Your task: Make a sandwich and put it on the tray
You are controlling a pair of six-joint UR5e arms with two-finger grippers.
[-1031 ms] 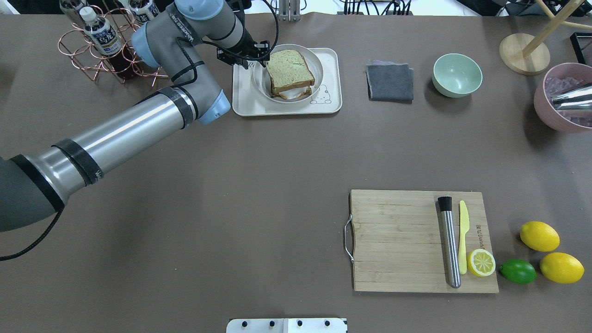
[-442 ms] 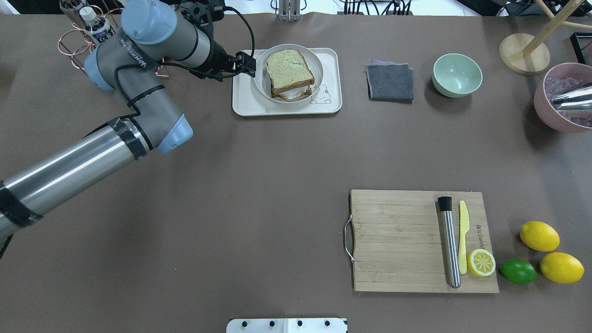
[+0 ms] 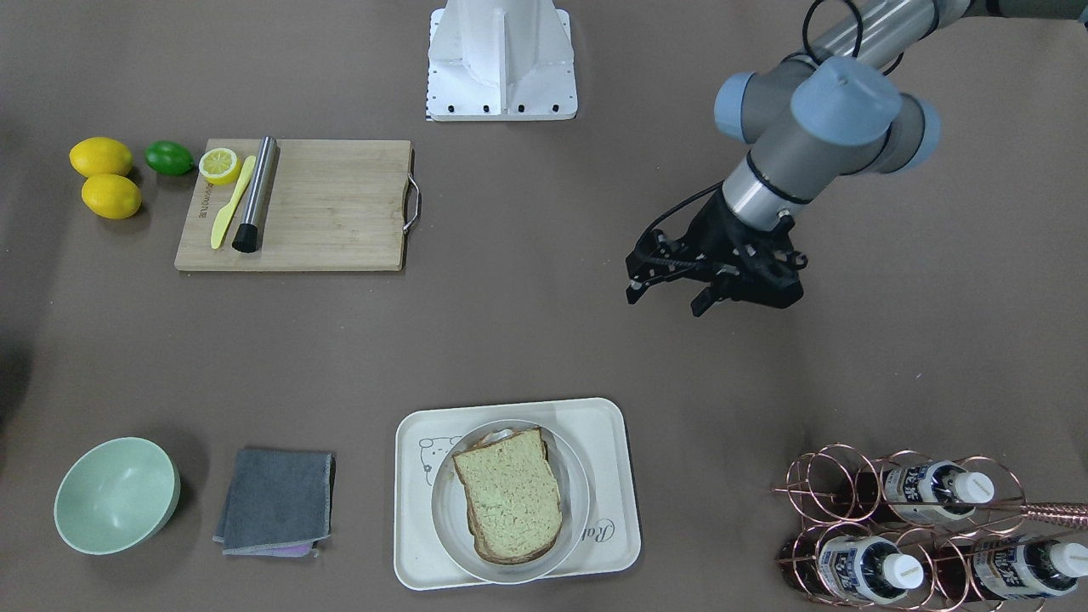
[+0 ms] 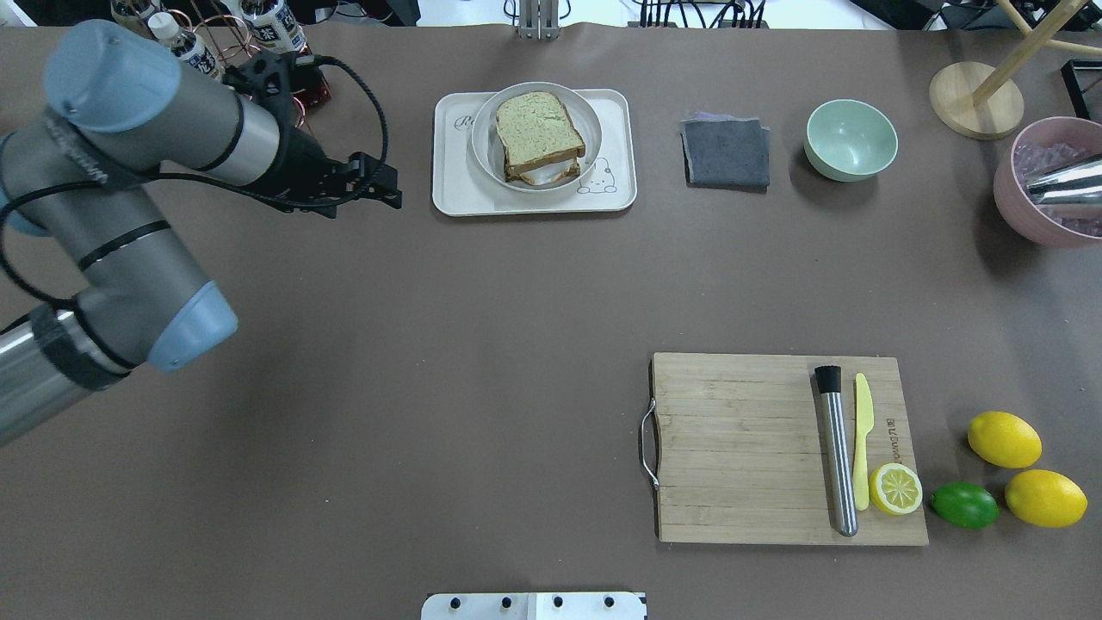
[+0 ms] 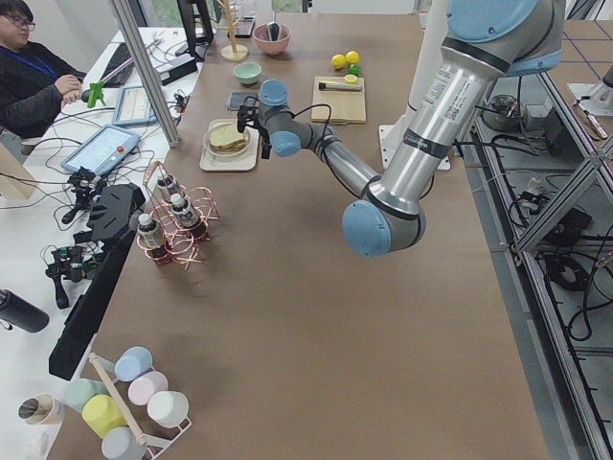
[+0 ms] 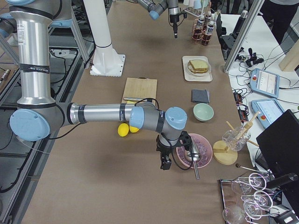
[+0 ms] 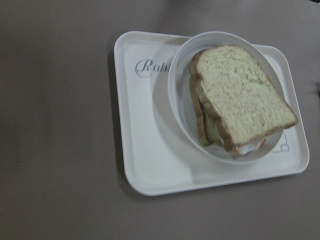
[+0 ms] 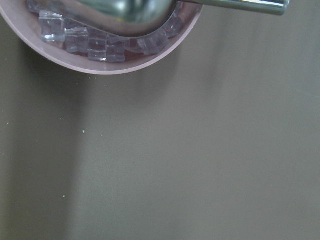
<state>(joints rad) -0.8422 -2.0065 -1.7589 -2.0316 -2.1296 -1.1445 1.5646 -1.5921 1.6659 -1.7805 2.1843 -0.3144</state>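
Observation:
The sandwich point(image 4: 538, 133), two tan bread slices with white egg showing between them, lies on a round white plate point(image 4: 482, 146) that stands on the cream tray point(image 4: 456, 194). It also shows in the front view point(image 3: 510, 501) and the left wrist view point(image 7: 240, 95). My left gripper point(image 4: 394, 194) is open and empty, in the air to the left of the tray and clear of it; it also shows in the front view point(image 3: 667, 299). My right gripper point(image 6: 164, 163) shows only in the exterior right view, beside the pink bowl; it is open.
A copper bottle rack point(image 4: 207, 52) stands behind my left arm. A grey cloth point(image 4: 727, 153) and a green bowl point(image 4: 851, 138) lie right of the tray. A wooden cutting board point(image 4: 740, 448) bears a muddler, knife and half lemon. A pink bowl point(image 4: 1046, 185) holds ice.
My left gripper has drawn back from the plate's left rim, moving left and toward the robot. The plate and sandwich have stayed on the tray.

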